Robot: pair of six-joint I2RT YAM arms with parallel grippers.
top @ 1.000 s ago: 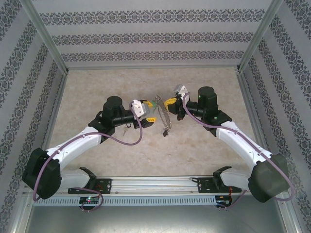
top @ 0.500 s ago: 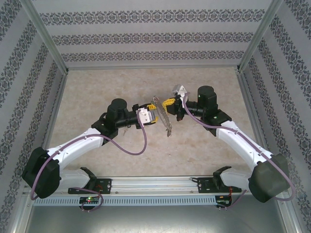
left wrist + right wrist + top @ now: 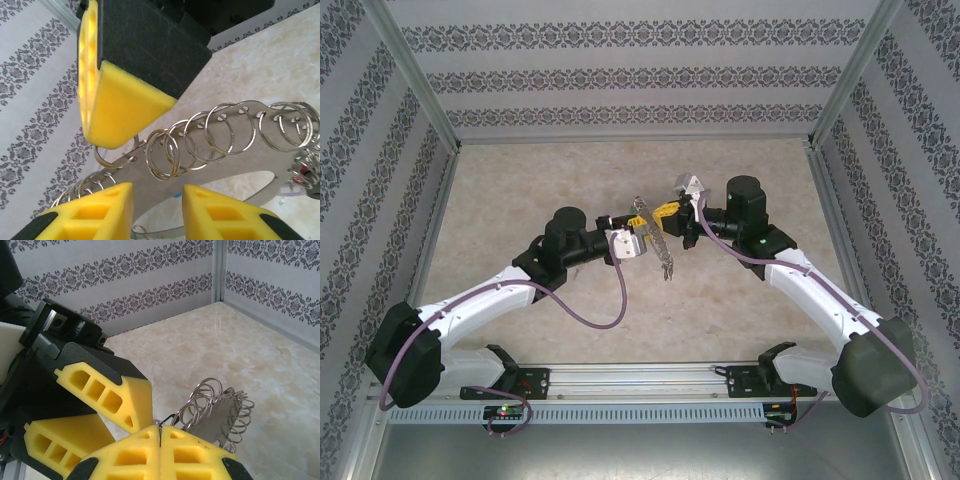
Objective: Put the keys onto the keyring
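Closure under way: my left tool (image 3: 157, 195) has slid in mid-frame, jaws narrowing but still apart at the keyring (image 3: 200, 171), which my right tool (image 3: 159, 434) keeps clenched; second grip looks imminent.

Left pincer (image 3: 157, 194) parted, right pincer (image 3: 159, 430) clamped tight; the 2 close together.

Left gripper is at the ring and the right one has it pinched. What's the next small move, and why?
Probably close the left gripper onto the flat grey metal keyring strung with small wire loops. Its yellow fingers stand apart with the band apparently between them, just below where the shut right gripper pinches it, so the band looks lined up for a second hold.
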